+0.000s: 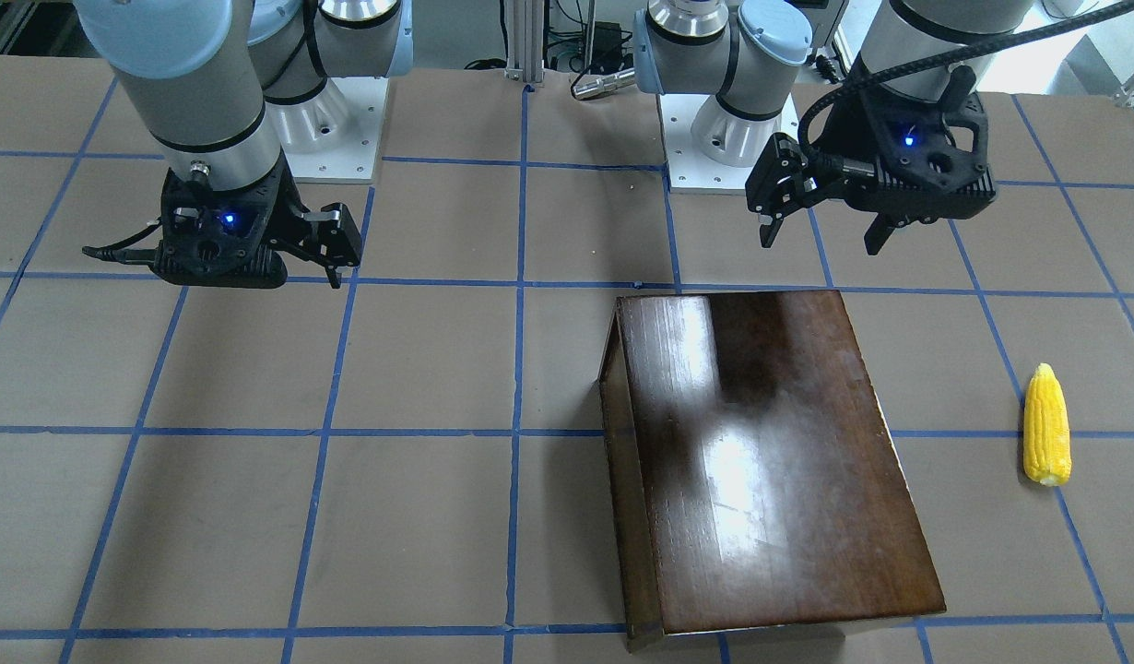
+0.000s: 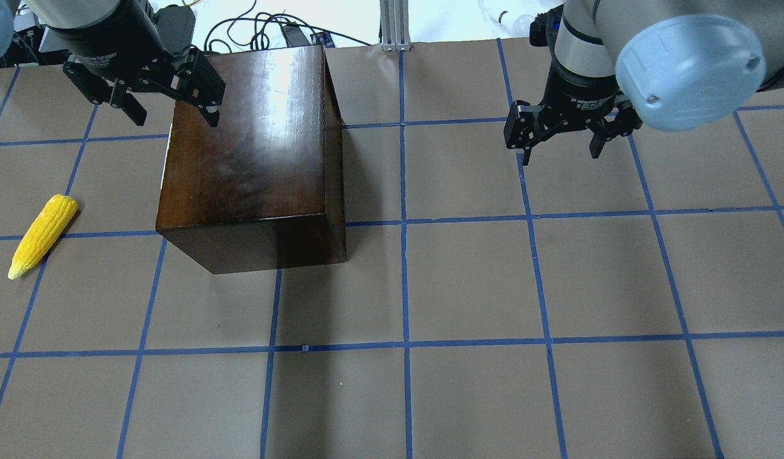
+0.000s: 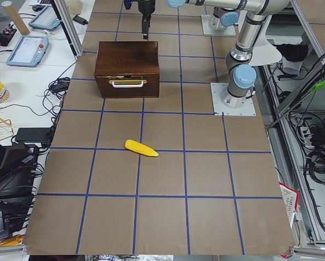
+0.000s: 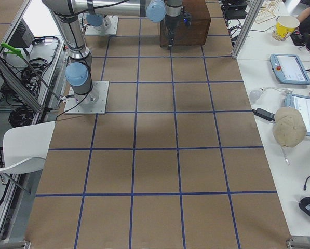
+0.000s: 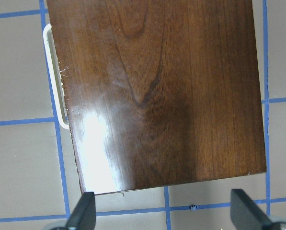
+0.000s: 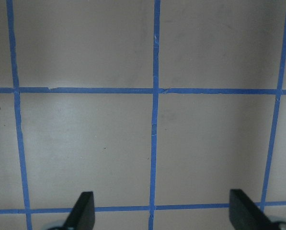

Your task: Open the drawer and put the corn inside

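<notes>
The glossy dark-brown box (image 2: 252,159) stands on the table's left half, and also shows in the front view (image 1: 770,461). Its drawer (image 3: 128,86) is shut, with a white handle (image 5: 54,81) on the front that faces the exterior left camera. The yellow corn (image 2: 43,234) lies on the table left of the box, apart from it, and shows in the front view (image 1: 1046,426) too. My left gripper (image 2: 172,109) is open and empty, high over the box top (image 5: 164,213). My right gripper (image 2: 561,150) is open and empty over bare table (image 6: 164,213).
The table is brown paper with a blue tape grid. The two arm bases (image 1: 327,120) (image 1: 728,129) stand at the robot's edge. Side benches hold tablets (image 3: 27,49), cables and a cup (image 4: 287,26) beyond the table edge.
</notes>
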Robot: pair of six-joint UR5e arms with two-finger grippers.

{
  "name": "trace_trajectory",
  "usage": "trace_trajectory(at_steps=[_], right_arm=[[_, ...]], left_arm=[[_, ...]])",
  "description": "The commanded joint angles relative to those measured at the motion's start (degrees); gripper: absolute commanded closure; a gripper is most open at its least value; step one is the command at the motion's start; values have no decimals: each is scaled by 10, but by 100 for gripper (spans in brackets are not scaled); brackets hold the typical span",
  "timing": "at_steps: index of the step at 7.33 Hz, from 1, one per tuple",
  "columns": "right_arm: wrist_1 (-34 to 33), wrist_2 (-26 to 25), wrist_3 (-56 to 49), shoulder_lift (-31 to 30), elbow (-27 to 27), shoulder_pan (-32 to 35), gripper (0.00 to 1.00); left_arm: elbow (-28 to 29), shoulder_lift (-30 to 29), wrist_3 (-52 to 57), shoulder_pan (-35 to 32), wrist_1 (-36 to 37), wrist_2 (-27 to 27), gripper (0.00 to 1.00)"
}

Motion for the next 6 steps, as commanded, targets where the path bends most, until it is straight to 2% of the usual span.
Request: trace_trajectory(at_steps=[1, 6], right_arm=[[0, 0, 0, 0, 0, 0, 0], [0, 0, 0, 1, 0, 0, 0]], left_arm=[[1, -4, -8, -1, -1, 2, 0], [0, -6, -10, -1, -1, 0, 0]])
